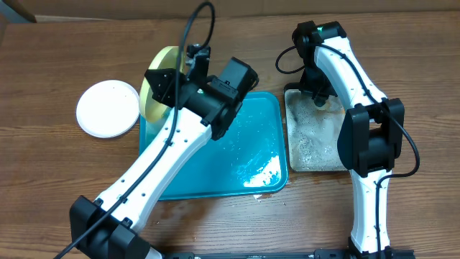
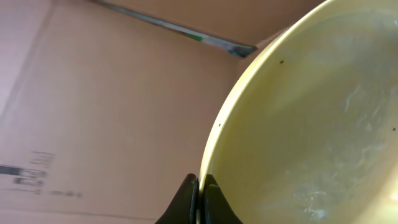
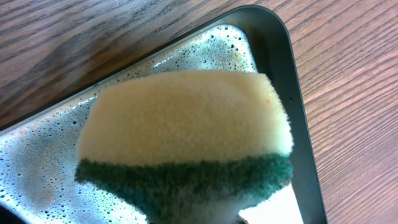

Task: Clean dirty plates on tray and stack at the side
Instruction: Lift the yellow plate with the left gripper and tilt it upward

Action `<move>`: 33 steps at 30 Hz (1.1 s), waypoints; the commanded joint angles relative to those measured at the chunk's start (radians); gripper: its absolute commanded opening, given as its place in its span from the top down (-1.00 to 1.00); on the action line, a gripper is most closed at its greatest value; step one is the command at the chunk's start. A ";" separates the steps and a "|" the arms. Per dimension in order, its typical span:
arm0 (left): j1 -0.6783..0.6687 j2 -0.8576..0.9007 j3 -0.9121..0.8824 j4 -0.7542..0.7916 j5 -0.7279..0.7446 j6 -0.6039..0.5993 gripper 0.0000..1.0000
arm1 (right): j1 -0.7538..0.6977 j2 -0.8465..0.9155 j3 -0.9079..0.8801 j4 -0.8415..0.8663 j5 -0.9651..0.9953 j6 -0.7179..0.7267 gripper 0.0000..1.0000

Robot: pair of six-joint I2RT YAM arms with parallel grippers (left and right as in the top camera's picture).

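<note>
A pale yellow-green plate (image 1: 152,98) stands tilted on edge over the far left corner of the teal tray (image 1: 215,169). My left gripper (image 1: 167,80) is shut on its rim. In the left wrist view the black fingertips (image 2: 186,193) pinch the plate (image 2: 311,124) by its edge; its face shows faint wet streaks and tiny dark specks. A white plate (image 1: 108,108) lies flat on the table, left of the tray. My right gripper (image 1: 320,97) hangs over the black tray (image 1: 313,137), shut on a yellow and green sponge (image 3: 186,118).
The black tray's rim (image 3: 292,93) holds foamy water (image 3: 43,168) beneath the sponge. Water and suds streak the teal tray's near right corner (image 1: 262,171). Cardboard walls (image 2: 93,93) stand behind the table. Both arms' cables loop at the back.
</note>
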 commanded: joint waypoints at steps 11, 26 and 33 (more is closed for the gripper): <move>-0.049 0.085 0.024 0.017 -0.095 0.039 0.92 | -0.002 0.012 0.024 -0.004 0.000 -0.004 0.92; -0.055 0.092 0.024 0.018 -0.100 0.040 0.92 | -0.003 0.012 0.024 -0.005 -0.003 -0.004 0.92; -0.075 0.097 0.024 0.034 -0.081 0.055 0.91 | -0.003 0.012 0.025 -0.008 -0.003 -0.003 0.92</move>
